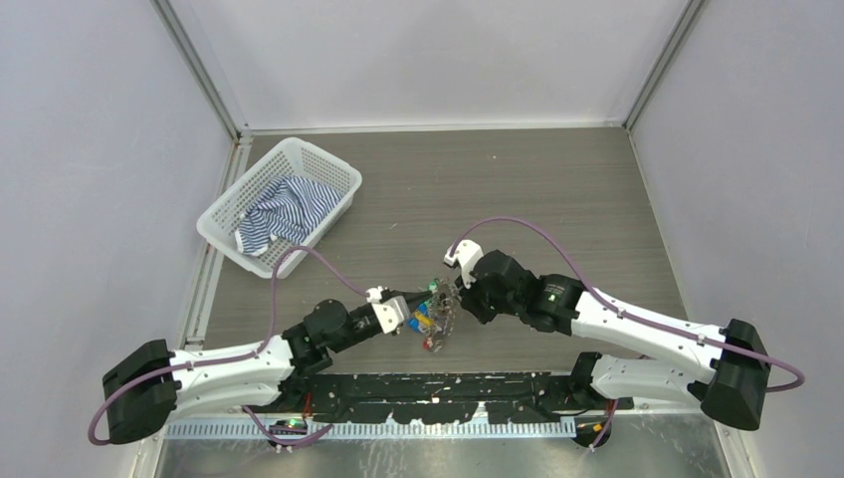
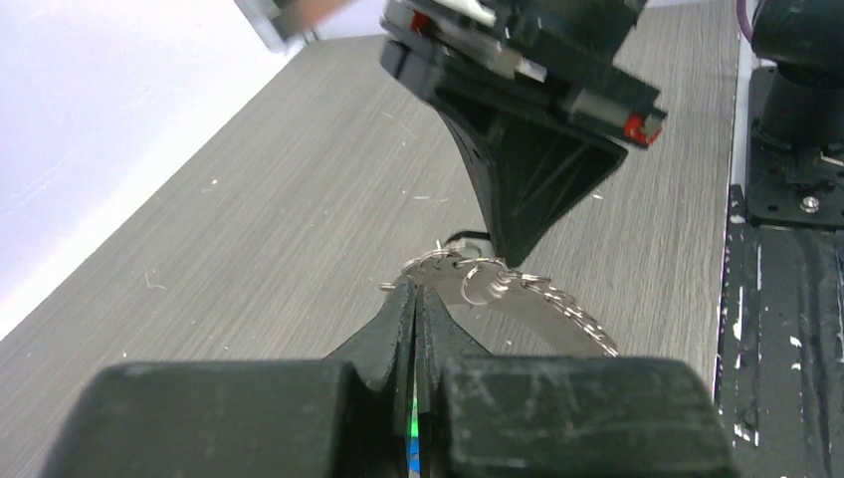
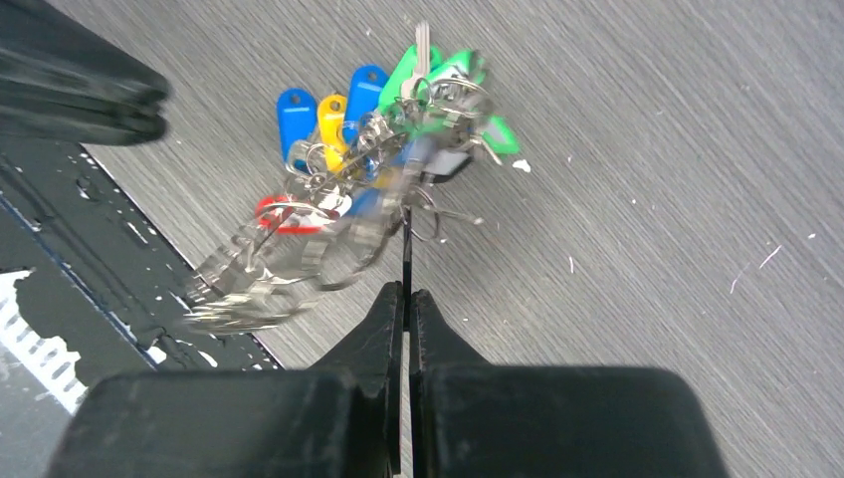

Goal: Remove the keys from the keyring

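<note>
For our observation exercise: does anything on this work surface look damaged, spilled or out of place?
White flecks lie scattered over the grey table, and the black strip along its near edge is scuffed white. Nothing else stands out.

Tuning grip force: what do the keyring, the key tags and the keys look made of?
The keyring looks like metal: bright and silvery, glinting along its chain-like rim. The key tags are likely plastic: glossy, in solid blue, yellow, green and red. The keys seem to be silvery metal, though they are blurred here.
</note>
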